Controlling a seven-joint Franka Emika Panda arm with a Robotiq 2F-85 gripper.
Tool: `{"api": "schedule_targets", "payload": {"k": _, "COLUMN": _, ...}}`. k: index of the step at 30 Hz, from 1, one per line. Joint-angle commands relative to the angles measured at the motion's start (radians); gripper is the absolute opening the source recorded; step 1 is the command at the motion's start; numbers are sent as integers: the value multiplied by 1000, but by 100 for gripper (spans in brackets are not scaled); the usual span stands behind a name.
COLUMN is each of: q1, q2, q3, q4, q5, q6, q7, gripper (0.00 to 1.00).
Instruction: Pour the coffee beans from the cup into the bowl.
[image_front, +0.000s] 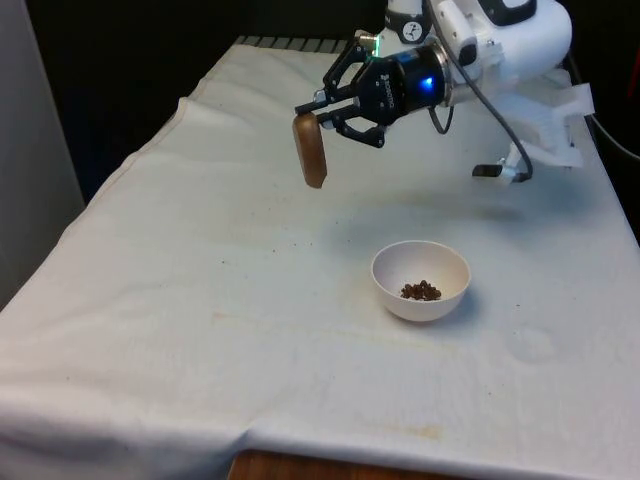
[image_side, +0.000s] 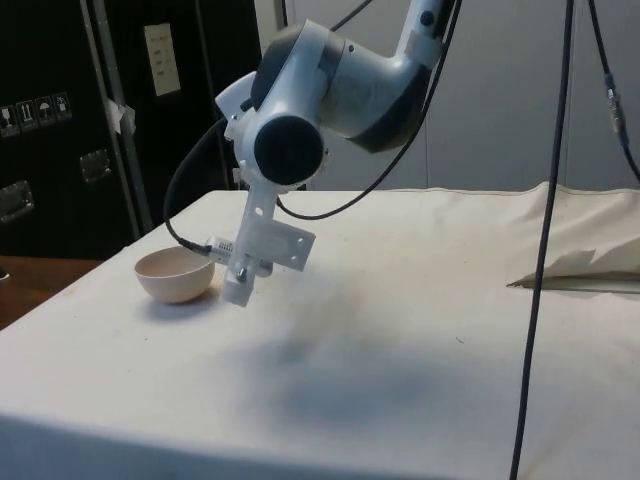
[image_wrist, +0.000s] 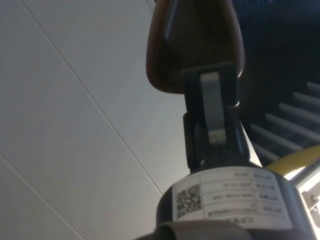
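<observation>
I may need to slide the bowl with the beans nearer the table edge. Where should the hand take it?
Grip the small white round bowl by its rim, coming straight down from above. Its open mouth faces up and its rounded wall offers no flat sides. Pinch the wall away from the brown coffee beans at the bottom. The hand holds the brown cup.

Brown cup (image_front: 310, 150) held aloft, tipped. White bowl (image_front: 421, 297) upright on cloth, coffee beans (image_front: 421, 291) inside.

Front cam looks down the table (image_front: 200, 300) lengthwise, from a bit above. Side cam sits low, crosswise; both share the bowl (image_front: 421, 281). Wrist cam rides close behind the fingers (image_wrist: 212, 107), facing a wall.
</observation>
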Motion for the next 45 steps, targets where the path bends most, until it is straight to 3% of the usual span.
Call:
{"api": "schedule_targets", "payload": {"k": 1, "q1": -8, "q2": -13, "q3": -2, "q4": -12, "q5": -6, "q6": 24, "q7": 10, "gripper": 0}}
{"api": "schedule_targets", "payload": {"k": 6, "q1": -10, "q2": -26, "q3": -28, "q4": -29, "q5": -12, "q6": 57, "q7": 29, "gripper": 0}}
{"api": "schedule_targets", "payload": {"k": 7, "q1": -1, "q2": -18, "q3": -29, "q4": -21, "q5": -1, "q6": 34, "q7": 23, "gripper": 0}}
{"api": "schedule_targets", "payload": {"k": 8, "q1": -10, "q2": -28, "q3": -33, "q4": -30, "q5": -13, "q6": 63, "q7": 32, "gripper": 0}}
{"api": "schedule_targets", "payload": {"k": 13, "q1": -9, "q2": -36, "q3": -59, "q4": -35, "q5": -10, "q6": 99, "q7": 43, "gripper": 0}}
{"api": "schedule_targets", "payload": {"k": 15, "q1": -8, "q2": -38, "q3": -65, "q4": -36, "q5": -6, "q6": 105, "q7": 45, "gripper": 0}}
{"api": "schedule_targets", "payload": {"k": 16, "q1": -1, "q2": -28, "q3": -68, "q4": -27, "q5": -2, "q6": 87, "q7": 40, "gripper": 0}}
{"api": "schedule_targets", "payload": {"k": 17, "q1": -9, "q2": -39, "q3": -68, "q4": -37, "q5": -4, "q6": 108, "q7": 46, "gripper": 0}}
{"api": "schedule_targets", "payload": {"k": 23, "q1": -11, "q2": -51, "q3": -87, "q4": -47, "q5": 0, "q6": 130, "q7": 56, "gripper": 0}}
{"api": "schedule_targets", "payload": {"k": 24, "q1": -3, "q2": -39, "q3": -88, "q4": -37, "q5": 1, "q6": 108, "q7": 51, "gripper": 0}}
{"api": "schedule_targets", "payload": {"k": 25, "q1": -11, "q2": -52, "q3": -90, "q4": -49, "q5": 0, "q6": 133, "q7": 58, "gripper": 0}}
{"api": "schedule_targets", "payload": {"k": 29, "q1": -10, "q2": -63, "q3": -105, "q4": -60, "q5": 0, "q6": 150, "q7": 65, "gripper": 0}}
{"api": "schedule_targets", "payload": {"k": 32, "q1": -10, "q2": -68, "q3": -111, "q4": -65, "q5": 1, "q6": 156, "q7": 69, "gripper": 0}}
{"api": "schedule_targets", "payload": {"k": 33, "q1": -3, "q2": -58, "q3": -112, "q4": -57, "q5": 2, "q6": 135, "q7": 65, "gripper": 0}}
{"api": "schedule_targets", "payload": {"k": 34, "q1": -10, "q2": -70, "q3": -113, "q4": -67, "q5": 2, "q6": 158, "q7": 71, "gripper": 0}}
{"api": "schedule_targets", "payload": {"k": 35, "q1": -9, "q2": -71, "q3": -115, "q4": -69, "q5": 3, "q6": 161, "q7": 72, "gripper": 0}}
{"api": "schedule_targets", "payload": {"k": 45, "q1": -3, "q2": -67, "q3": -117, "q4": -61, "q5": 74, "q6": 145, "q7": 71, "gripper": 0}}
